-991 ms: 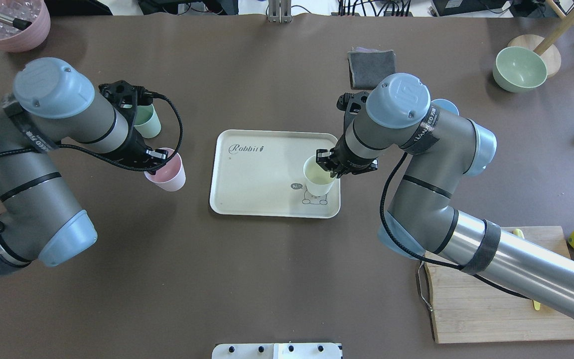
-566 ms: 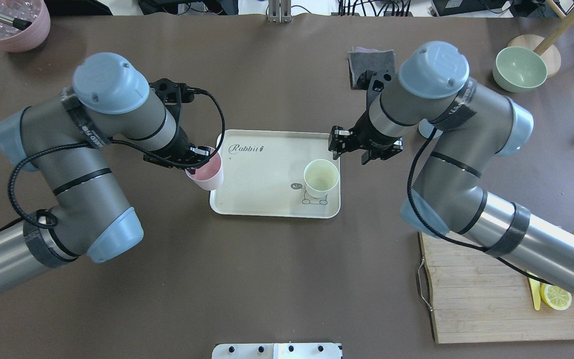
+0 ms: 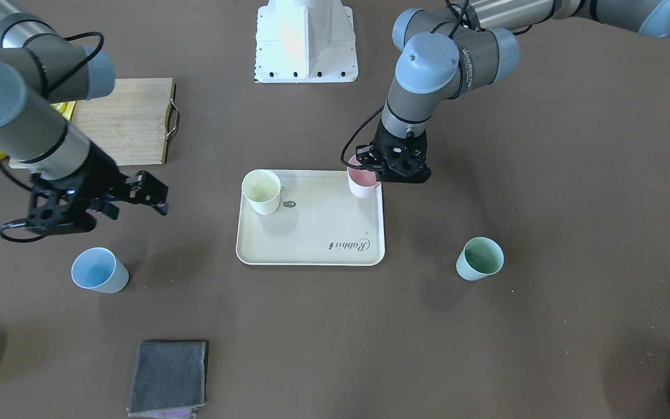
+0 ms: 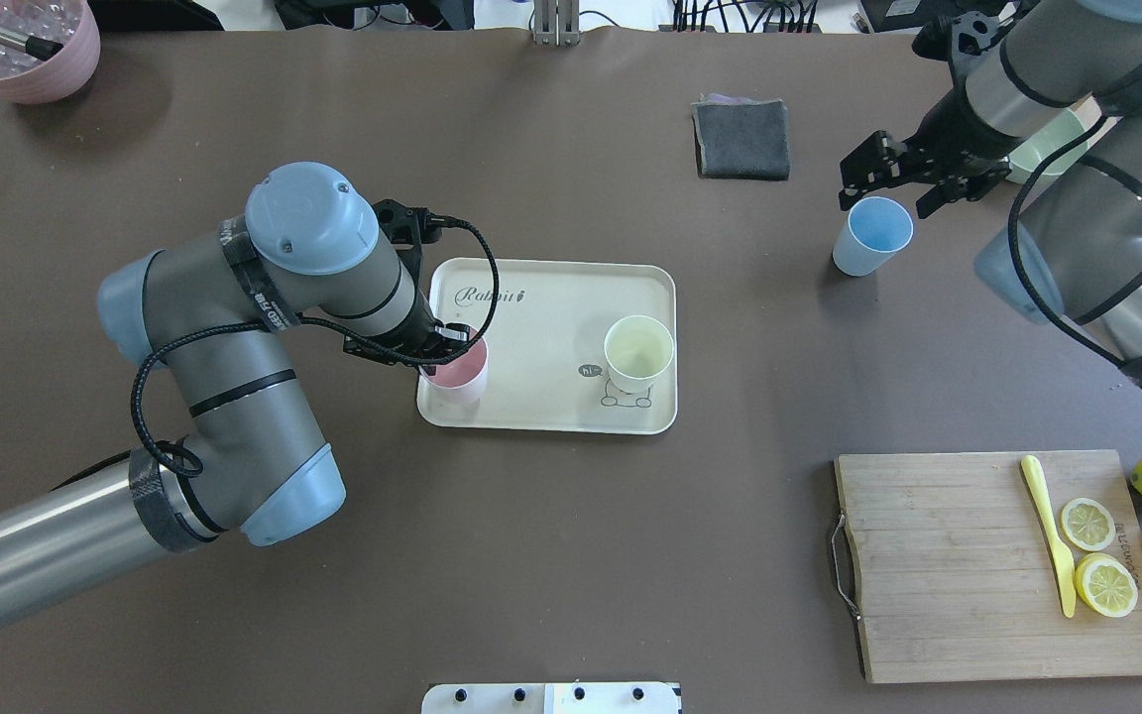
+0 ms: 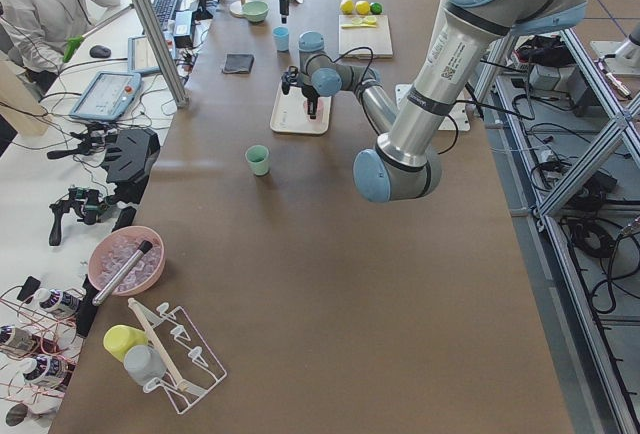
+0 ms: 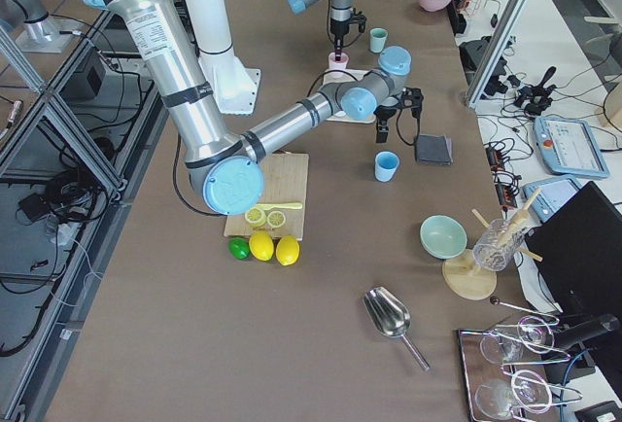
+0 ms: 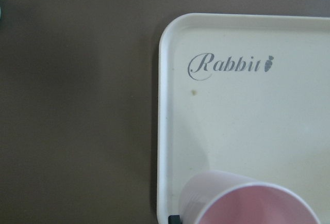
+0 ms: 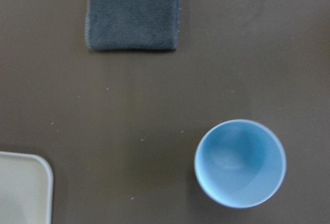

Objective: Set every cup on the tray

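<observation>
The front-facing, left-end and right-end views show the small matte mint green tumbler (image 3: 480,258). It stands upright on the brown table (image 4: 571,555), well apart from the tray on the robot's left; overhead, the left arm covers it. Overhead, the left gripper (image 4: 447,345) pinches the rim of the matte pink tumbler (image 4: 459,377), which is upright at the near-left rounded corner of the cream-beige rectangular tray (image 4: 541,327). The left wrist camera puts its round mouth just inside the raised rim, below the "Rabbit" script; whether its base rests on the tray floor I cannot tell. The pale yellow tumbler (image 4: 638,352) stands free on the bear drawing, with smooth bare tray between the two. The right gripper (image 4: 888,190) hangs with jaws spread above the light blue tumbler (image 4: 871,236), apart from it. The right wrist camera looks straight down into that cup, with bare table all round it, a folded dark grey cloth (image 8: 134,12) beyond and the tray's corner at the edge. The wooden cutting board (image 4: 938,565) lies well apart.
</observation>
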